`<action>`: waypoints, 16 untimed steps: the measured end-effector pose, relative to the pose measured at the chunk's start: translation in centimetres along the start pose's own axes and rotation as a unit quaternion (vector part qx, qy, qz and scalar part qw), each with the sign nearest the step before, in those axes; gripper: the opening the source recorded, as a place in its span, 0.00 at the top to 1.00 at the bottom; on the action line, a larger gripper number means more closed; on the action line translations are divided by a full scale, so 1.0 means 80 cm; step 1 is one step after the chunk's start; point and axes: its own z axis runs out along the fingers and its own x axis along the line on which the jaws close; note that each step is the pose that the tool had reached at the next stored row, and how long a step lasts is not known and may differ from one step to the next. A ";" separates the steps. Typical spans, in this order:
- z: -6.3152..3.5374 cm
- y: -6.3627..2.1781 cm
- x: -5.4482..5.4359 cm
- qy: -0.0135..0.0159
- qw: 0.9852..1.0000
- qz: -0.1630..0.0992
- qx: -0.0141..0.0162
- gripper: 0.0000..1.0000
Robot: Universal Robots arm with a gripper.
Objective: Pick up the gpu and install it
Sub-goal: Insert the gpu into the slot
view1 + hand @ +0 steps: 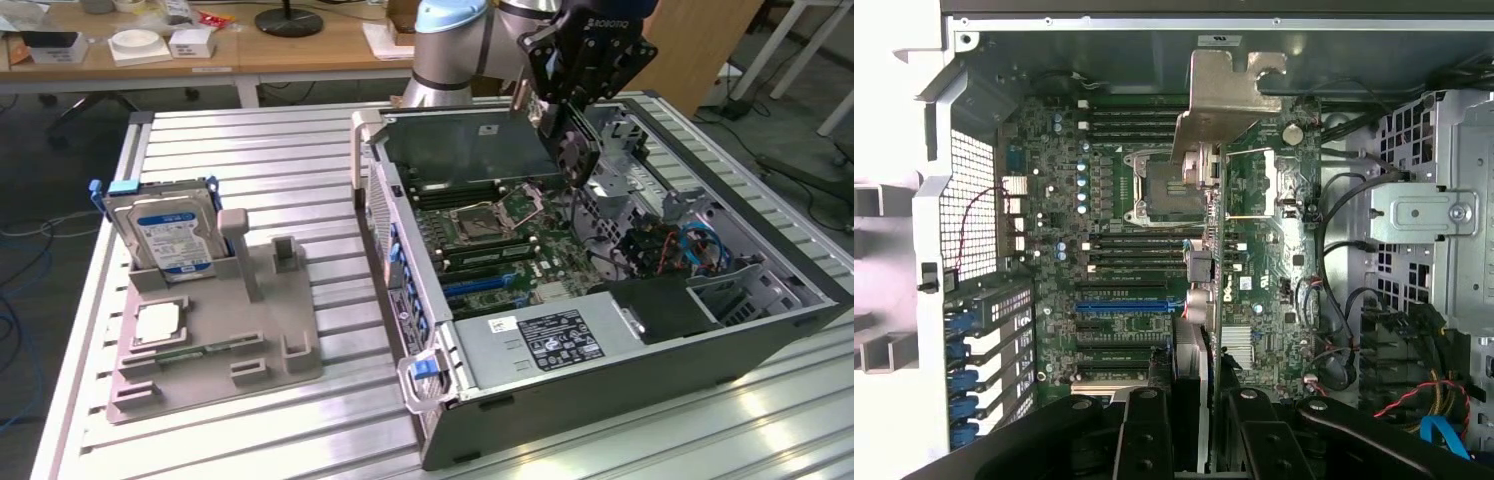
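My gripper point(558, 112) hangs over the back of the open computer case point(627, 345) and is shut on the gpu point(577, 150), a thin black card held on edge above the motherboard point(514, 245). In the wrist view the gpu point(1206, 270) runs edge-on away from my gripper point(1199, 435), and its silvery bracket point(1222, 95) is at the far end. The card is clear of the board and hovers over the CPU socket point(1154, 185). A blue expansion slot point(1124, 307) lies on the board beside the card's line.
On the exterior view's left a grey fixture point(214, 345) holds a silver hard drive point(167, 235), a CPU chip point(158, 322) and a green memory stick point(207, 350). Cables point(674, 250) and a drive cage point(1439, 215) crowd the case's far side. A desk point(200, 50) stands behind.
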 end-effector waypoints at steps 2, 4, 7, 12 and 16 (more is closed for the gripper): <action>0.000 0.000 0.000 0.000 1.000 -0.006 0.000 0.73; 0.000 0.000 0.000 0.000 1.000 -0.016 0.000 0.73; 0.000 0.000 0.000 0.001 0.999 -0.033 0.000 0.73; 0.000 0.000 0.000 0.002 0.998 -0.058 0.000 0.73; 0.000 0.000 0.000 0.002 0.997 -0.073 0.000 0.73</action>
